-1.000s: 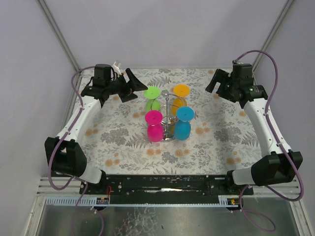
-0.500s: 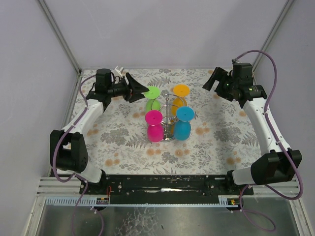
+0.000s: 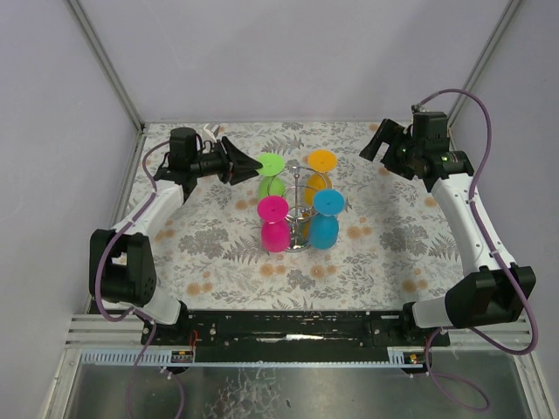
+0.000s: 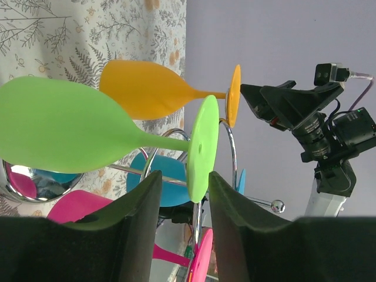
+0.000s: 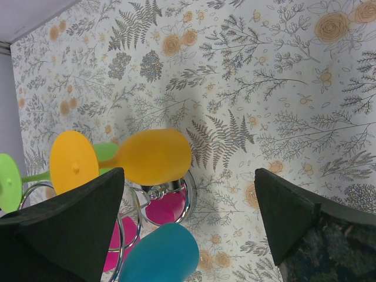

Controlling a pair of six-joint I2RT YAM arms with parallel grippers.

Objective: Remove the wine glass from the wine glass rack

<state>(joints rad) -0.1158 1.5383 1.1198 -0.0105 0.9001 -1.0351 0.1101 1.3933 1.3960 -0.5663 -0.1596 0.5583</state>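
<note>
Up close, green glass (image 4: pixel 76 129) between fingers (image 4: pixel 138 223)

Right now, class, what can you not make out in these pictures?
Left wrist: whether the left fingers touch the foot of the green glass; the angle hides contact.
Right wrist: green glass's bowl, mostly hidden behind the orange glass.
Top: how glasses hook the rack; too small.

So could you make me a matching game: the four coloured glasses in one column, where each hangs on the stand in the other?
Things:
1 green glass
2 orange glass
3 pink glass
4 blue glass

Places on the wine glass rack:
A near side, right
B far side, left, foot inside the closing left gripper
C near side, left
D far side, right

Pairs: 1-B, 2-D, 3-C, 4-A
</note>
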